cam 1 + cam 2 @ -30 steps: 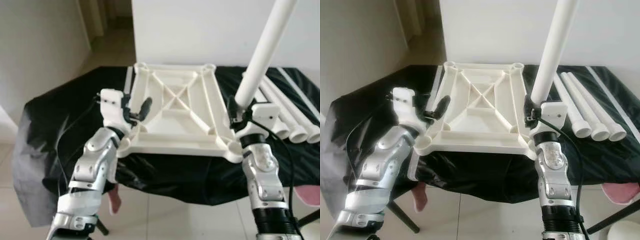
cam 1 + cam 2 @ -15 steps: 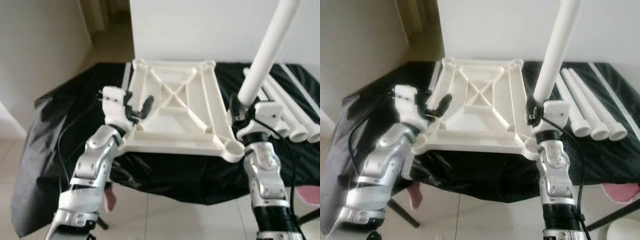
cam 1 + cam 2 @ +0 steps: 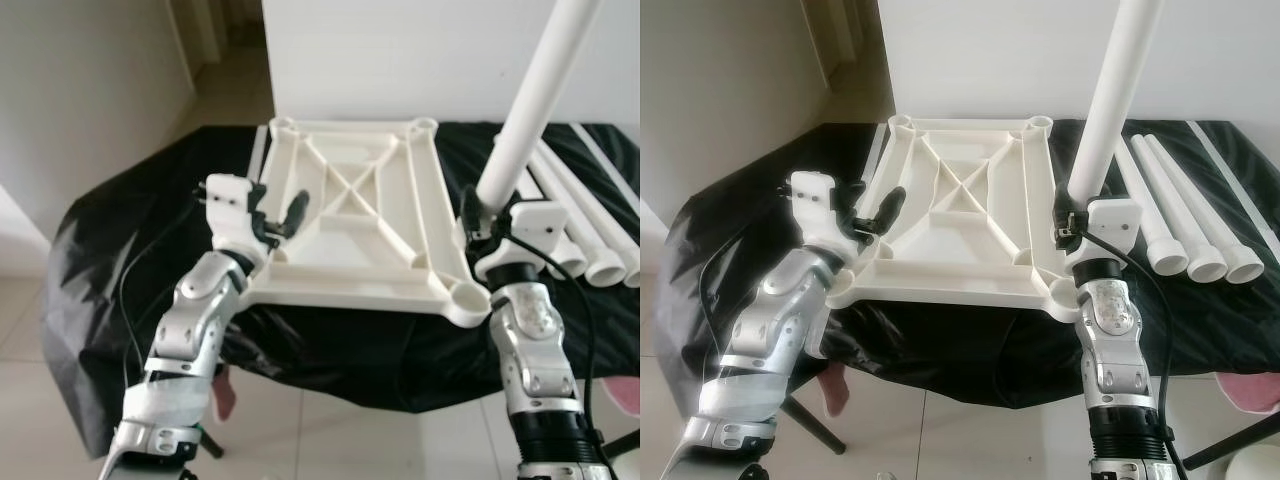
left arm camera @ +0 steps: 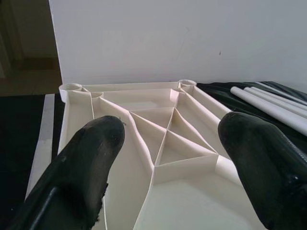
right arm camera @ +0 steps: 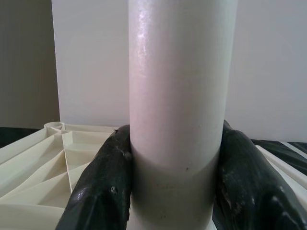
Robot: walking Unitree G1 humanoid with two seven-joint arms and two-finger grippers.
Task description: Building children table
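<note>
Two end effectors at work: right end effector is clenched on a white leg tube, holding it near-upright w/ its lower end just above the near-right corner socket of the white ribbed table panel, which lies underside-up on a tabletop draped in black cloth. Left end effector sits over the panel's near-left edge, fingers spread apart, gripping nothing. Three more white leg tubes lie side by side on the cloth just right of the panel.
</note>
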